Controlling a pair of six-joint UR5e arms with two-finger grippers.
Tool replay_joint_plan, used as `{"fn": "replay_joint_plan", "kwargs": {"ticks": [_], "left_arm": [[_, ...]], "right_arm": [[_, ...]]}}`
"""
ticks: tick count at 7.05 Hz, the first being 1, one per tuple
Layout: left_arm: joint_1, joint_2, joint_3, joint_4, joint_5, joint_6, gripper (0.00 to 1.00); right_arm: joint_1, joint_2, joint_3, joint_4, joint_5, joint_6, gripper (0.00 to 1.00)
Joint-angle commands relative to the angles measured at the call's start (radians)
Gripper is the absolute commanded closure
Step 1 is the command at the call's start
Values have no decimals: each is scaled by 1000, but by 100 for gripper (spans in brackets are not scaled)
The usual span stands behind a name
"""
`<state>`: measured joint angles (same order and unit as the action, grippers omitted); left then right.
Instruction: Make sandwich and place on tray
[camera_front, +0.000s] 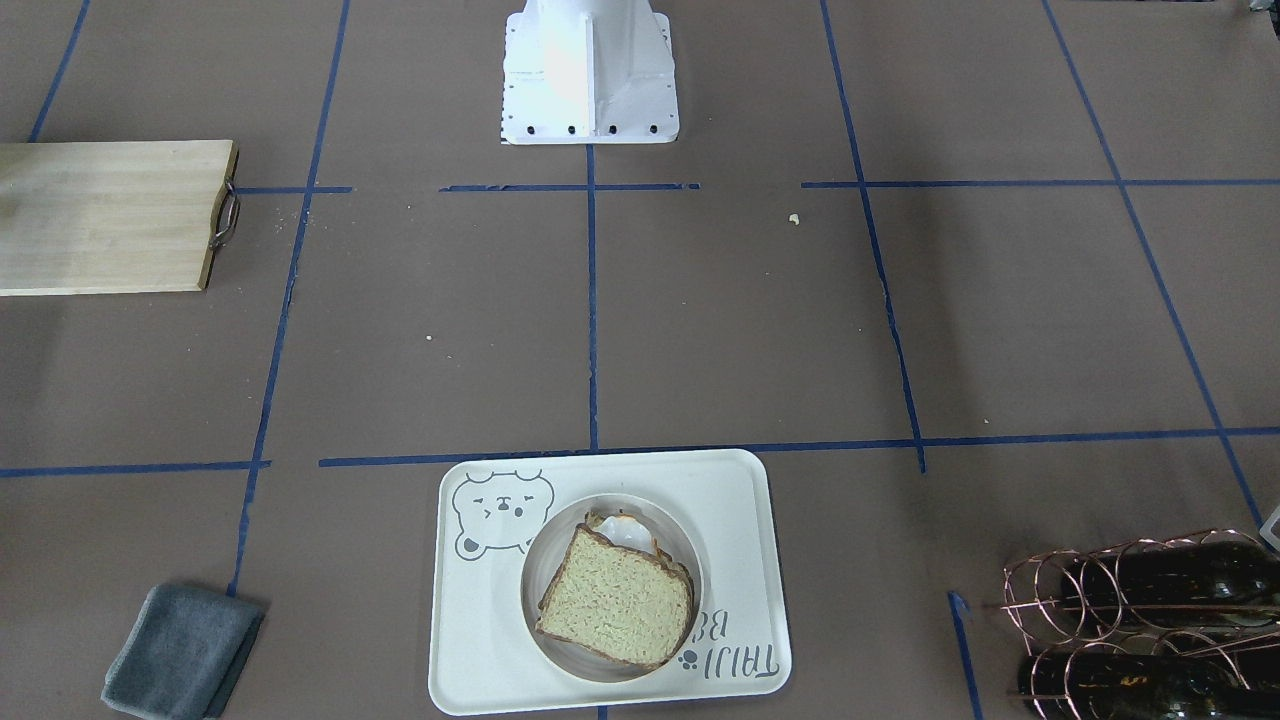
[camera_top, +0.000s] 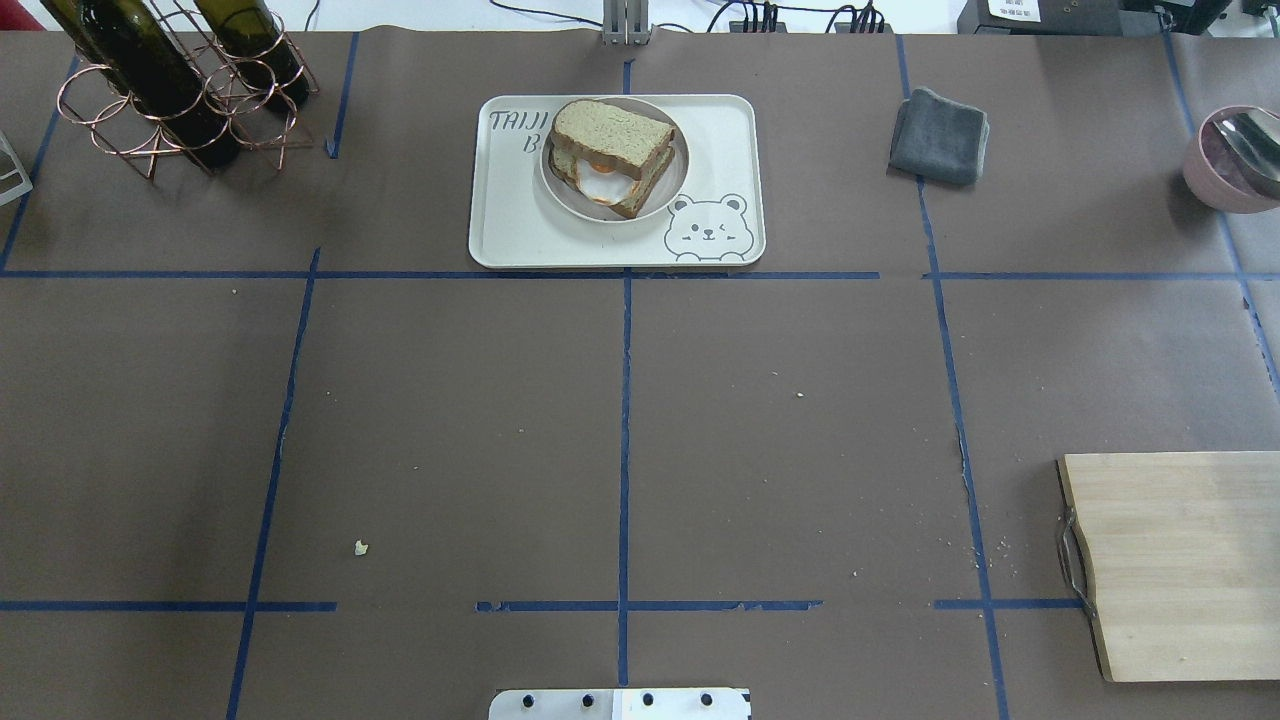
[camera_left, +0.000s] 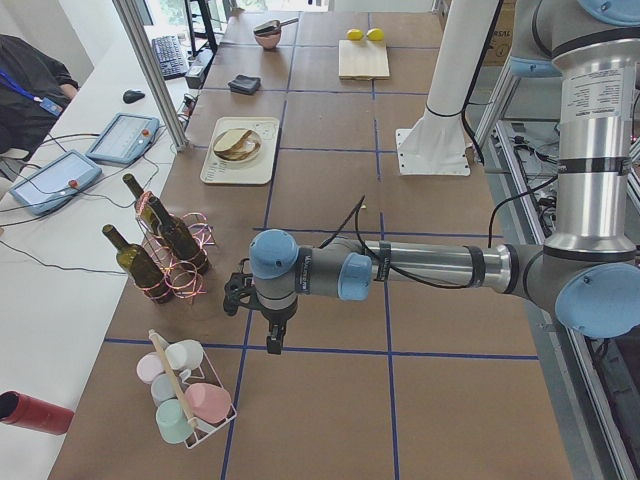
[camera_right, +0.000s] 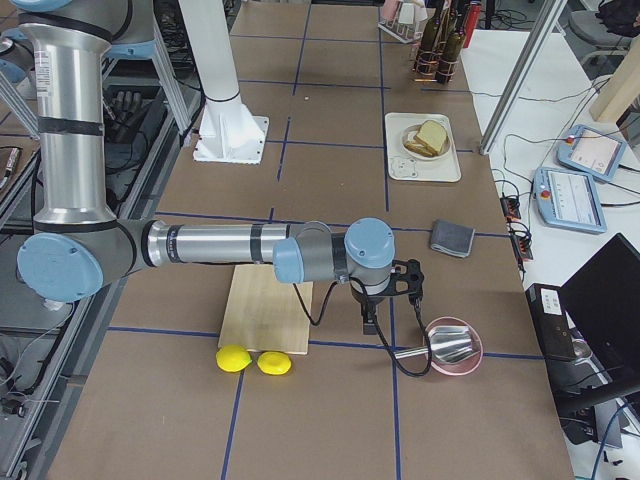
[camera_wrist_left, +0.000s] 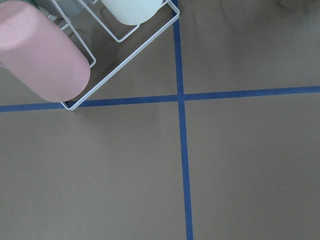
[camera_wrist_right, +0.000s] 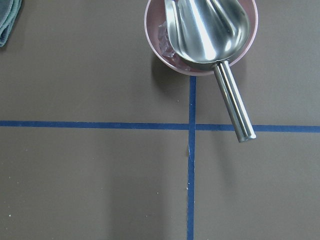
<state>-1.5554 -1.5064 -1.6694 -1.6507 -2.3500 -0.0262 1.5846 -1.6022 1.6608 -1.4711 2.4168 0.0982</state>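
The sandwich (camera_top: 610, 140) lies on a small round plate (camera_top: 672, 190) on the cream bear tray (camera_top: 500, 230), at the table's far middle. Two tan bread slices hold a white egg with orange yolk (camera_top: 598, 180) between them. The front-facing view shows the sandwich (camera_front: 615, 598) and the tray (camera_front: 480, 640) too. My left gripper (camera_left: 270, 340) hangs over bare table near a cup rack, far from the tray. My right gripper (camera_right: 370, 322) hangs near a pink bowl, also far away. Each shows in the side view on its own side, and both are open.
A wooden board (camera_top: 1180, 560) with a metal handle lies at my right. A grey cloth (camera_top: 940, 135) and a pink bowl with a metal scoop (camera_wrist_right: 200, 30) sit far right. A wire rack of bottles (camera_top: 170, 80) stands far left. A cup rack (camera_wrist_left: 45, 55) lies under my left wrist.
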Motion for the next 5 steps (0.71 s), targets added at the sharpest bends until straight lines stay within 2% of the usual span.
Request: {"fn": "replay_joint_plan", "kwargs": {"ticks": [1, 5], "left_arm": [[0, 0, -1, -1, 0, -1, 0], [0, 0, -1, 0, 0, -1, 0]], "right_arm": [[0, 1, 0, 0, 1, 0, 0], [0, -5, -1, 0, -1, -5, 0]]}}
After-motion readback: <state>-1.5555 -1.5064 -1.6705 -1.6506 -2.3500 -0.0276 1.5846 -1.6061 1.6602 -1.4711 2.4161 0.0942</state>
